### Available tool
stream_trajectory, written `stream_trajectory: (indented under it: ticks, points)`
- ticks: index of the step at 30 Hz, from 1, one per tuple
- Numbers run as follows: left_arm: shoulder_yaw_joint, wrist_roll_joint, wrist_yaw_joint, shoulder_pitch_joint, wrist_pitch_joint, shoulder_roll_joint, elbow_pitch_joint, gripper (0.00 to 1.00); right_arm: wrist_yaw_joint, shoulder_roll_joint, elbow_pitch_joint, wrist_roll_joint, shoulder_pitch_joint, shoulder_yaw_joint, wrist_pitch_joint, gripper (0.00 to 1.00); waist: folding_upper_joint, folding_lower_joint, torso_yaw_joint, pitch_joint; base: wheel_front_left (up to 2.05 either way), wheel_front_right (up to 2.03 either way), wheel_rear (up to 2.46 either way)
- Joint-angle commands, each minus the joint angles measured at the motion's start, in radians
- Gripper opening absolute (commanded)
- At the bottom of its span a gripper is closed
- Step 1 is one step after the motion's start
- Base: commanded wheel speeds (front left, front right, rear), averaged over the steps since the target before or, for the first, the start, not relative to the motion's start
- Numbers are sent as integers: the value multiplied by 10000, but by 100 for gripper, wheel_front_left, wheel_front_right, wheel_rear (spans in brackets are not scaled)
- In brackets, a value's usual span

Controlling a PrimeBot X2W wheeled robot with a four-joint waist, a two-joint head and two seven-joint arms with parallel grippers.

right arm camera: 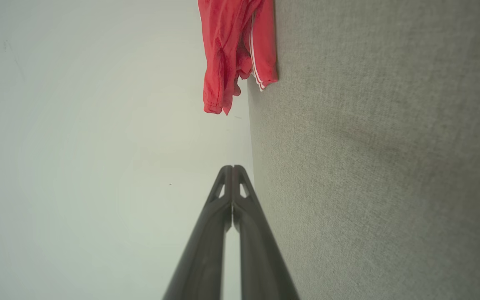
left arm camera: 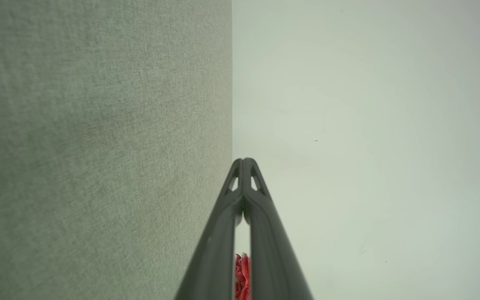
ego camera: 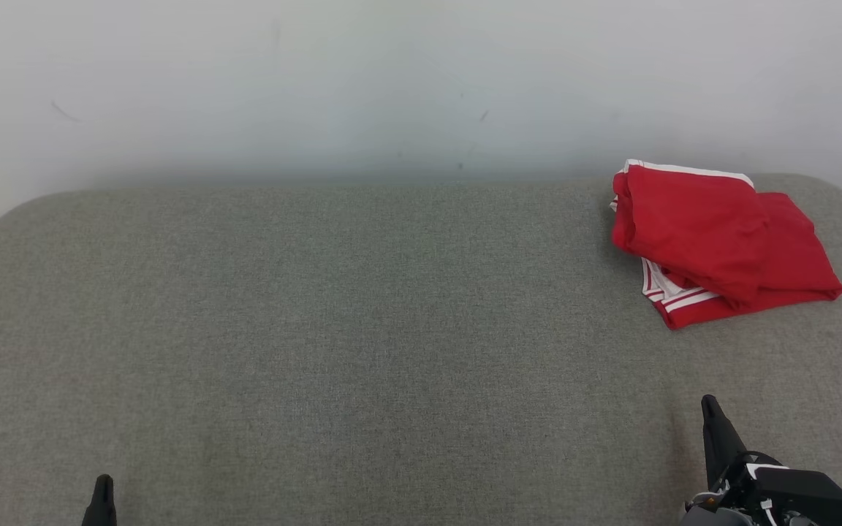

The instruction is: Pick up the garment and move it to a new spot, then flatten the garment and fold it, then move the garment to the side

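Head view: red garment w/ white trim sits bunched and partly doubled over at the far right of the grey cushioned surface, up near the pale wall at the back edge. R gripper is low at the near right, fingers pressed together w/ nothing in them, tips pointing away from the robot. Garment lies pretty much straight ahead of it w/ bare grey fabric between, so near but apart. L gripper is at the near left, likewise closed & empty, well apart from the cloth, across the surface from it. Bundle's long axis runs roughly side to side, tilted so its right end comes nearer the robot; the striped edge faces the near side. Right wrist view agrees: cloth is ahead of the closed tips, about on the finger line. So imo the R arm is the obvious one to reach fwd. Jaws need to part first, prob. to take that near striped edge. L arm would have to cross the whole surface.
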Motion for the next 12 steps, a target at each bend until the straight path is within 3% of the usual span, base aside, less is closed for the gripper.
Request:
stream_trajectory:
  ticks: [1, 12]
  points:
    - [36, 16, -40, -19, 22, -9, 32, 0, 0, 20, 11, 56, -16, 14, -20, 0, -1, 0, 0, 0, 0, 0, 0]
    - [37, 21, -40, -20, 26, -11, 31, 0, 0, 20, 4, 63, -16, 21, -25, 0, -1, 0, 0, 0, 0, 0, 0]
